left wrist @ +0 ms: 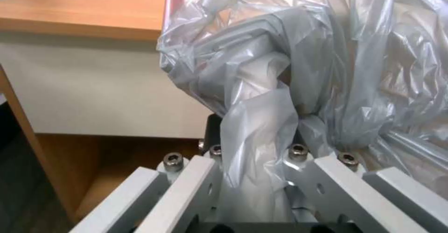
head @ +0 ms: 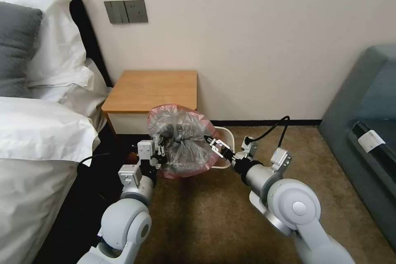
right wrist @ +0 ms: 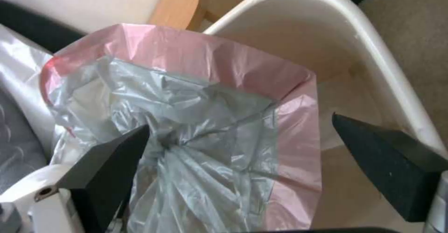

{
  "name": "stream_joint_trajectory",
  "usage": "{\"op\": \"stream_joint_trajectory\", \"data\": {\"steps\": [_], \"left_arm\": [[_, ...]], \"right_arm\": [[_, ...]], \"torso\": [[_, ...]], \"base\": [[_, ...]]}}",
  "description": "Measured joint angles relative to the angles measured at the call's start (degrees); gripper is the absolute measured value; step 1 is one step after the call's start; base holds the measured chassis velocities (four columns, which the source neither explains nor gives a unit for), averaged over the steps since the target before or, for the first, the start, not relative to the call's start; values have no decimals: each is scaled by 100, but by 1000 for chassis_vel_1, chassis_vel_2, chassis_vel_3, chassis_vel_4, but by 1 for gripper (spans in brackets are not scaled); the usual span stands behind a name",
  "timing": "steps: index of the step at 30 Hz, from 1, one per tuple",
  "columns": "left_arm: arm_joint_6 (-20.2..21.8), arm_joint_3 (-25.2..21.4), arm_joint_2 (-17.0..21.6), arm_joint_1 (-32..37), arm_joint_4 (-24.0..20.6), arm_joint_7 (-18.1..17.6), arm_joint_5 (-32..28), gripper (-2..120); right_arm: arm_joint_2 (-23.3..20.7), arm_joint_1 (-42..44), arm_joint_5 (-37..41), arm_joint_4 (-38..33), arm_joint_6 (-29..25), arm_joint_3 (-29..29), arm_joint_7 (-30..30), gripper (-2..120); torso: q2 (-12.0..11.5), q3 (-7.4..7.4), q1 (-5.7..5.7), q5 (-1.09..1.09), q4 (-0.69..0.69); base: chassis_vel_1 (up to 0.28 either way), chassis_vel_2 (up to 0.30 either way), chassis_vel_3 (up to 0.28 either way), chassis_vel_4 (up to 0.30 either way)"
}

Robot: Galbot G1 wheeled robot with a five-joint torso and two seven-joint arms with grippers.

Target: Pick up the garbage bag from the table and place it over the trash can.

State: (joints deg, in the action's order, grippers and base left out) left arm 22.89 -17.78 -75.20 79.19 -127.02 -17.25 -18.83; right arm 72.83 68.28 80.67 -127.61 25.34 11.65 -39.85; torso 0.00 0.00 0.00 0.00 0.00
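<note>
L gripper [head: 161, 151] clenched on crinkly grey translucent plastic bag w/ pink rim [head: 181, 140] | R gripper [head: 211, 140] released, at bag's far side | bag above beige plastic bin [head: 226, 136], beside wooden surface [head: 152, 88]

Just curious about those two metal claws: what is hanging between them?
The garbage bag, bunched and held up between the left gripper and right gripper in the head view.

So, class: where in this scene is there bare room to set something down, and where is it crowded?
The table top is bare, between bed and wall. Open carpet lies between the arms. It is crowded at the trash can, where the garbage bag, left claw and right claw meet.
</note>
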Motion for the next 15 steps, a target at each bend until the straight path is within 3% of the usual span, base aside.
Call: {"op": "stream_joint_trajectory", "data": {"steps": [15], "left_arm": [[-379, -15, 15, 6, 126, 253, 696, 7]], "right_arm": [[-32, -212, 97, -237, -175, -211, -575, 100]], "torso": [[0, 0, 0, 0, 0]], "base": [[0, 0, 0, 0]]}}
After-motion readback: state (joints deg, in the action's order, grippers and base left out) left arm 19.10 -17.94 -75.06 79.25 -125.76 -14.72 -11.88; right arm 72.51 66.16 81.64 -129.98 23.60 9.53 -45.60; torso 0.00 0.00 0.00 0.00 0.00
